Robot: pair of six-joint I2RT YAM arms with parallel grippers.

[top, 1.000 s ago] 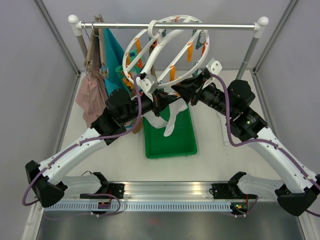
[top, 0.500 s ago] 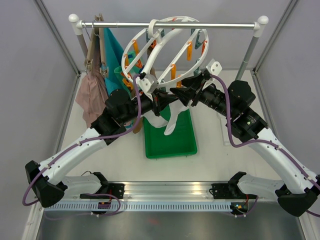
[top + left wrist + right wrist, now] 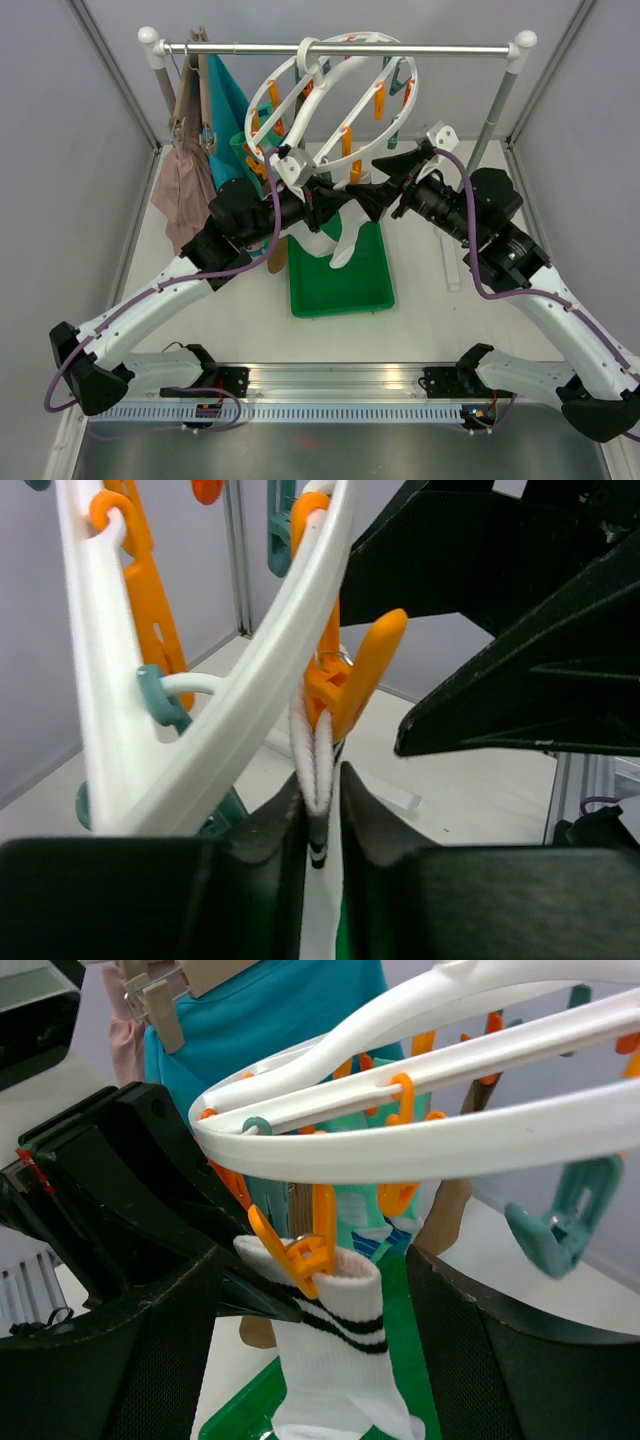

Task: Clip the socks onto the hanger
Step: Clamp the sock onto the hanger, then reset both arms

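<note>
No text, label, brand mark or number is legible in any view, whether on the hanger (image 3: 450, 1145), the white sock (image 3: 335, 1360) with black cuff stripes, or the green tray (image 3: 345, 295).

The bottom edge cuts the white sock (image 3: 335, 1370) off at its toe; the green tray (image 3: 345, 285) has its far end hidden.
</note>
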